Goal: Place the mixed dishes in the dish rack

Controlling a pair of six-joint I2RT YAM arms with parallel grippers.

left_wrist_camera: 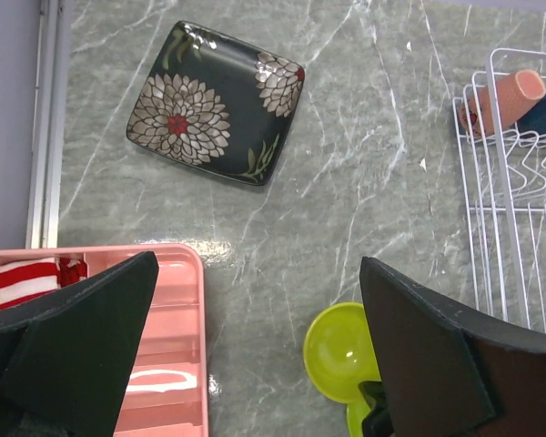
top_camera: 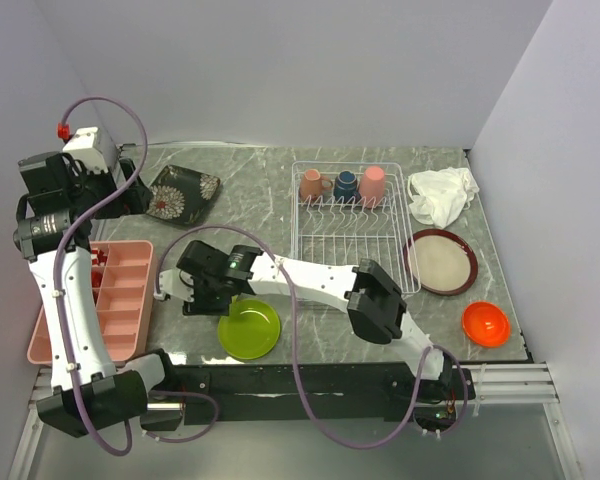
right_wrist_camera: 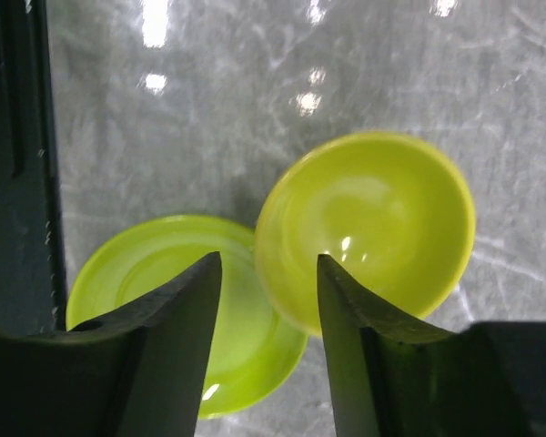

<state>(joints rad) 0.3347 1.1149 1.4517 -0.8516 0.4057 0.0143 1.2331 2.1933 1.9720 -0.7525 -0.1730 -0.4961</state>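
The lime green bowl sits on the table, overlapping the lime green plate. My right gripper is open, its fingers astride the bowl's left rim with a gap on each side. It hides the bowl in the top view. My left gripper is wide open and empty, held high over the left side. The black floral square plate lies at the back left. The dish rack holds the salmon cup, navy cup and pink cup.
The pink divided tray lies at the left edge with a red-and-white striped item in it. The white rag is right of the rack. The brown round plate and orange bowl lie at the right front.
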